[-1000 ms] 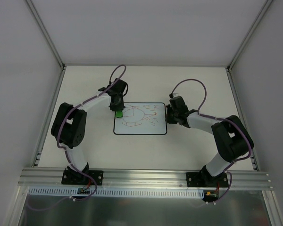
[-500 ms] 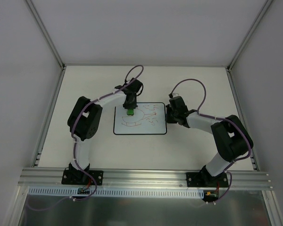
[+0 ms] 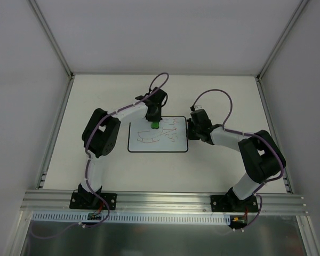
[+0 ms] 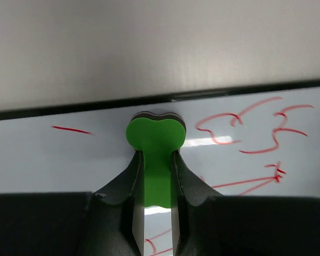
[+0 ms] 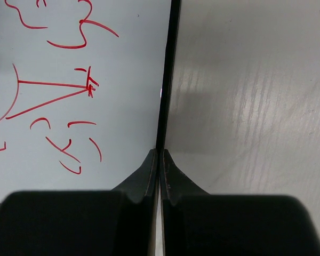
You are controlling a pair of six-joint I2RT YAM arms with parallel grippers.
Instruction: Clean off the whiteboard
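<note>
The left hand [image 4: 157, 154] is clamped on a green eraser [image 4: 156, 136]. Its two dark fingers [image 4: 125, 186] pinch the narrow stem, so only a slim gap stands between them, and the eraser's rounded head sticks out past the tips. That head rests on the whiteboard [image 4: 42, 154], just inside the black rim of the board's far edge and about midway along it. The right hand [image 5: 160, 154] has its fingers pressed together with nothing between them. Their tips meet right at the thin black rim on the whiteboard's right side, though the pictures do not show whether they press down on it. The whiteboard lies flat in the middle of the pale table [image 3: 218, 96], between the two hands. It is a white rectangle with rounded corners and a thin dark border. Red pen marks cover much of it: a short dash to the left of the eraser, looping curls and arrow-like strokes to its right, and, near the right hand, a long pointed triangle with several small ticks below it.
</note>
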